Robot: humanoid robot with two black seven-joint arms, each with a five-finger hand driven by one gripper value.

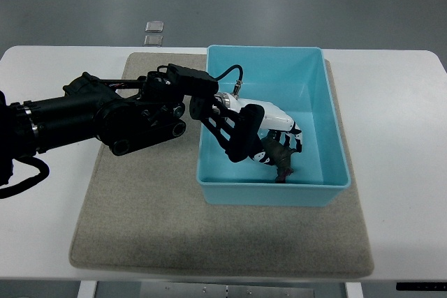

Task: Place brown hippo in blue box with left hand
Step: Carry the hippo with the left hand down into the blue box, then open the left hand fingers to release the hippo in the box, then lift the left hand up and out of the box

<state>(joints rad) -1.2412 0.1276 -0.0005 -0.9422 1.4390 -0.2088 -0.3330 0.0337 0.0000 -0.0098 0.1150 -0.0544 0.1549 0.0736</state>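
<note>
We are seeing the left hand [269, 137] gripping the brown hippo [281, 153] inside the blue box [265, 57], mid-frame; release is pending.

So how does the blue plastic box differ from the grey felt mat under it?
The blue plastic box is a raised, glossy container with walls; the grey felt mat lies flat and matte. The box is smaller, covering only part of the mat. Both are rectangular and sit on the white table.

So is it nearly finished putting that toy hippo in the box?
Nearly. The carrying looks done: the left hand is already inside the blue box, low near its front wall. The brown hippo is in its fingers, close to the box floor. What's left is letting go and pulling the arm out.
</note>
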